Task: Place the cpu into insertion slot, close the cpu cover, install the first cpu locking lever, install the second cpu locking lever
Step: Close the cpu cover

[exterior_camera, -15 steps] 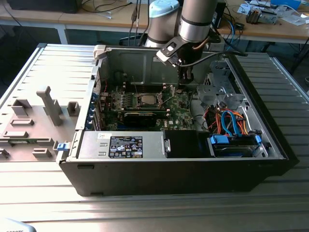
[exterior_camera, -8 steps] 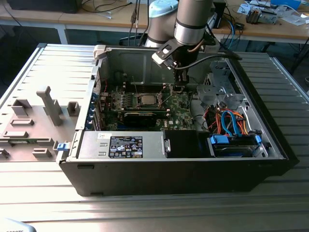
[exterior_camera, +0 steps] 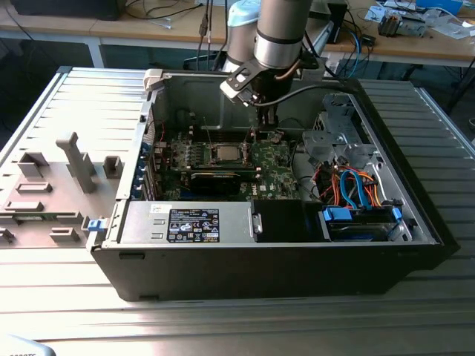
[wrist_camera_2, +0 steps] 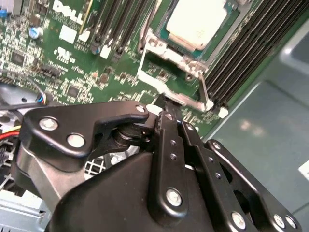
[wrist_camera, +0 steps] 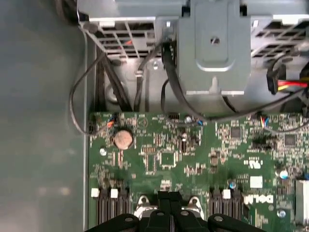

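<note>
**A:** Where's your gripper right now?

**B:** Your gripper (wrist_camera_2: 164, 108) is right at the edge of the insertion slot (exterior_camera: 211, 153), with the fingers drawn tight together and no gap between them. The tips sit on or just over the silvery locking lever (wrist_camera_2: 190, 100) that runs along that edge. I can't tell whether they press it or merely touch it.

**A:** Anything pinched?

**B:** Nothing I can make out. Jaws closed, nothing carried.

**A:** And the cpu?

**B:** The cpu (wrist_camera_2: 198, 21) lies flat in the slot, pale face up, just beyond the lever. Your first step looks done.

**A:** Cover?

**B:** The cpu cover (wrist_camera_2: 170, 52) looks folded down around the chip, with its tab on the gripper's side of the slot. I'd call step two done as well, though that's a judgement.

**A:** Levers?

**B:** That's where you are. The bar at your fingertips doesn't look tucked under its catch yet, and I can't tell about the slot's other edge. Count both lever steps as open.

**A:** Further out?

**B:** Black memory slots (wrist_camera_2: 241, 53) flank the slot, and the green circuit board (wrist_camera: 164, 159) spreads around it. Beyond the board are the grey drive cage (wrist_camera: 215, 48) and the walls of the open case (exterior_camera: 260, 267).
</note>
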Controlling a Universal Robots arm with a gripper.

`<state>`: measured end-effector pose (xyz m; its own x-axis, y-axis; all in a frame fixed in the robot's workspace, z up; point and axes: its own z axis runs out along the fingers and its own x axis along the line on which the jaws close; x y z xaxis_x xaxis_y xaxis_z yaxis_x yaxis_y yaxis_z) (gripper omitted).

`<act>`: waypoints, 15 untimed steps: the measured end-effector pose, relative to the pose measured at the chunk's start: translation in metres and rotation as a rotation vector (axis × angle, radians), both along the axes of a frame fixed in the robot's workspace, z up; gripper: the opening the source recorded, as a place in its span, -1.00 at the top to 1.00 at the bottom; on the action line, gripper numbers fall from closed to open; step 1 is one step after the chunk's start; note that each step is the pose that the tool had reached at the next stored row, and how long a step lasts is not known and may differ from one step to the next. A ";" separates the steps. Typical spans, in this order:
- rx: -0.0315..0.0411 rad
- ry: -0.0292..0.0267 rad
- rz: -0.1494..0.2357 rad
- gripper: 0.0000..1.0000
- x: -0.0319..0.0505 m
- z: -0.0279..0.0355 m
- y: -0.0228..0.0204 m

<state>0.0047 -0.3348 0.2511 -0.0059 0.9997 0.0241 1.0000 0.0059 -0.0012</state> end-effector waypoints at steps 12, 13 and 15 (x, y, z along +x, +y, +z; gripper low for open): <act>0.0026 0.0009 0.000 0.79 -0.0232 -0.0035 0.0000; 0.0026 0.0010 0.000 0.79 -0.0266 -0.0045 0.0000; 0.0025 0.0011 0.000 0.79 -0.0464 -0.0102 0.0000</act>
